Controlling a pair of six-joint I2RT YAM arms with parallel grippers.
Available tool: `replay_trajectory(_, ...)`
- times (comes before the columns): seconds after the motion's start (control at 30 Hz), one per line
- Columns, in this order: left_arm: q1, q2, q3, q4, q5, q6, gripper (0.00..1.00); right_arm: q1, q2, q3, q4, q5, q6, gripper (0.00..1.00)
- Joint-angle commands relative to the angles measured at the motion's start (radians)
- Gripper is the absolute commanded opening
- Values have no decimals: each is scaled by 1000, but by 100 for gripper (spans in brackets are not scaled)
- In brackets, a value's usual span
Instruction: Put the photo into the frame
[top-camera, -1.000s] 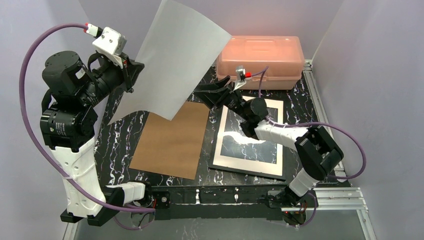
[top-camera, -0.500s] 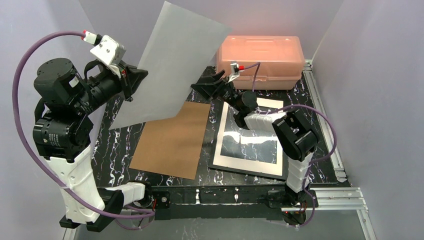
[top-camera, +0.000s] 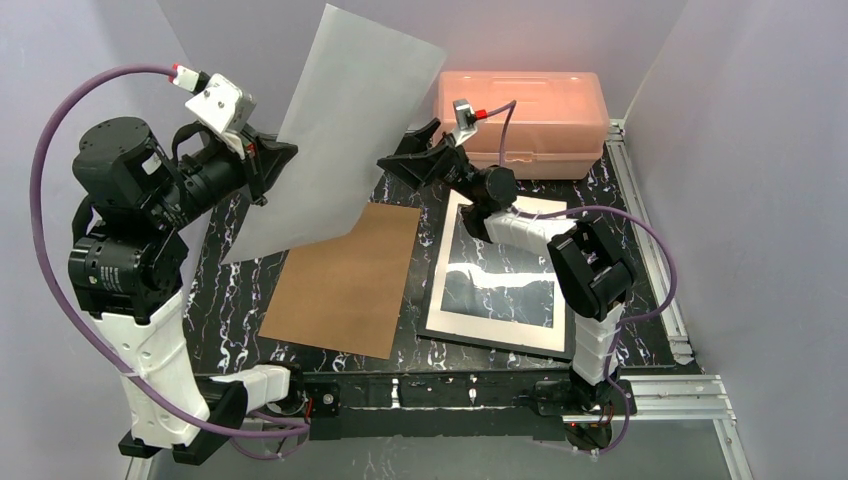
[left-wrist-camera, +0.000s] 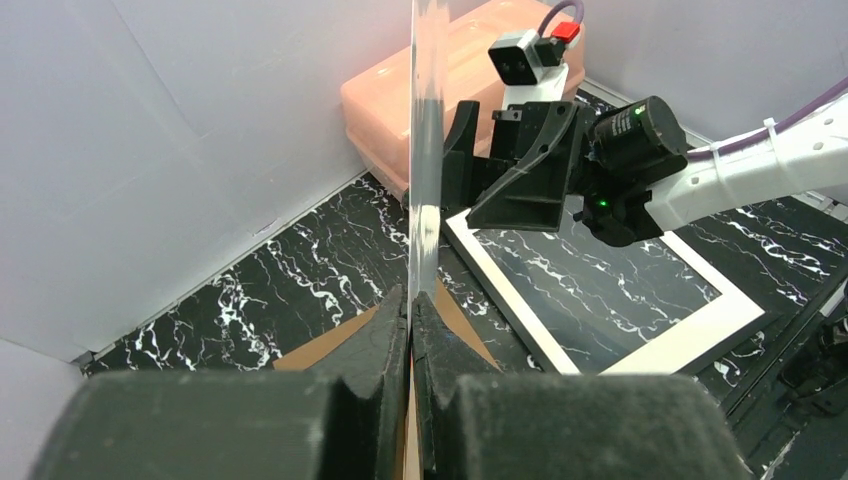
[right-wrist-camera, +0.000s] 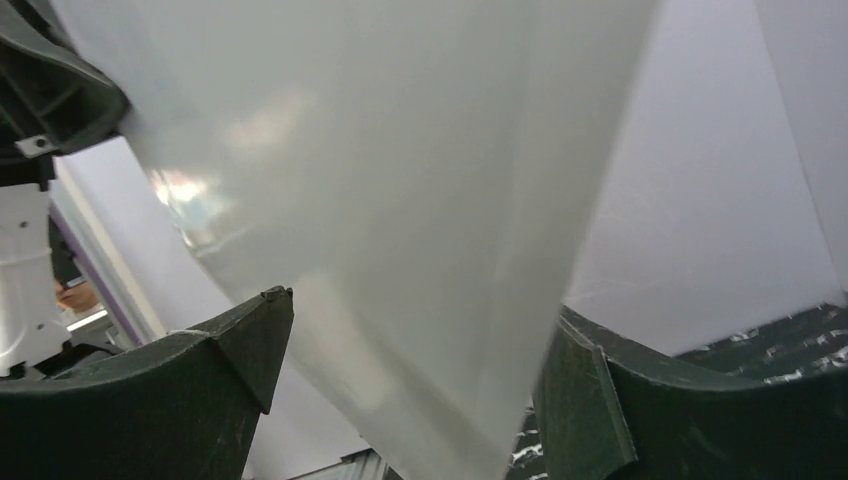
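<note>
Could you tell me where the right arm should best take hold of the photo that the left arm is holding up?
The free right edge of the photo, opposite the left fingers clamped on its left edge. The sheet stands nearly upright, so come from the right, edge-on, with the open right fingers straddling both faces.
</note>
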Motion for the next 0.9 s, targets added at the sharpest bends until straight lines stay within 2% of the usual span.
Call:
replay_trajectory(0.0, -1, -11, -2, 22, 15, -3, 0, -4, 0, 76, 287, -51, 58, 91)
replay_trajectory(0.13, -1, -18, -4, 32, -14, 3, 0, -5, -17, 53, 288, -49, 96, 88)
replay_trajectory(0.27, -1, -43, -50, 97, -94, -8, 0, -6, -76, -42, 288, -44, 91, 79)
replay_trajectory(0.4, -1, -50, -77, 133, -156, -47, 0, -6, -147, -154, 288, -7, 59, 66)
replay_trajectory(0.57, -1, -54, -114, 143, -159, -70, 0, -5, -192, -172, 288, 14, 55, 48)
replay_trajectory(0.8, -1, -69, -176, 165, -192, -29, 0, -6, -244, -184, 288, 1, 96, 41)
replay_trajectory(0.87, -1, -75, -195, 174, -203, -21, 0, -6, -267, -210, 287, 1, 88, 34)
